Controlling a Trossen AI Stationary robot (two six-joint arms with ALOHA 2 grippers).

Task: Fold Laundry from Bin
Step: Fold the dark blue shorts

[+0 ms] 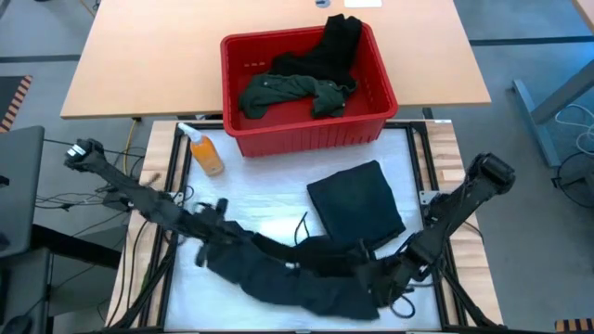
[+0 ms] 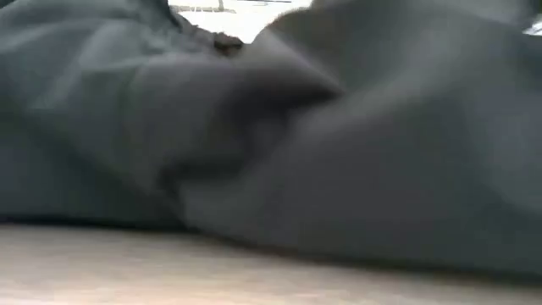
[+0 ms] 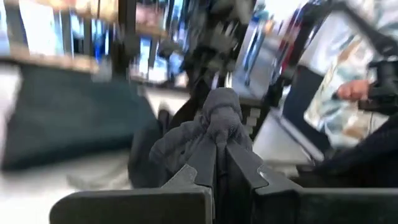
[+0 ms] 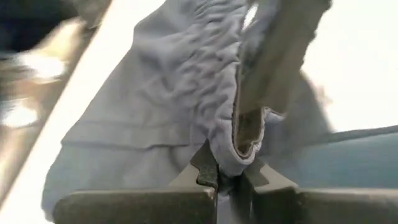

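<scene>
The red slotted bin [image 1: 304, 130] stands at the far side of the worktop. Inside lie a crumpled dark green shirt [image 1: 278, 91] and a black piece [image 1: 336, 42] draped over its back rim. Nearer, a folded black garment [image 1: 356, 202] lies flat; beside it a long dark garment [image 1: 297, 274] hangs stretched between the two grippers.

The left gripper [image 3: 219, 163], its fingers of matt dark plastic, is pinching a bunched fold of soft, ribbed dark cloth, part of the long dark garment [image 1: 297, 278] hanging between both pincers. The right gripper [image 4: 225, 180], equally matt, is clamping a gathered, crinkled hem of the same cloth. Beyond the right pincer a folded black piece [image 1: 357, 206] is lying smooth and matt on a white sheet [image 1: 260, 199]. Farther off, the bin [image 1: 306, 134] is showing glossy red plastic; the table [image 1: 139, 56] beneath it is looking like smooth pale wood.
</scene>
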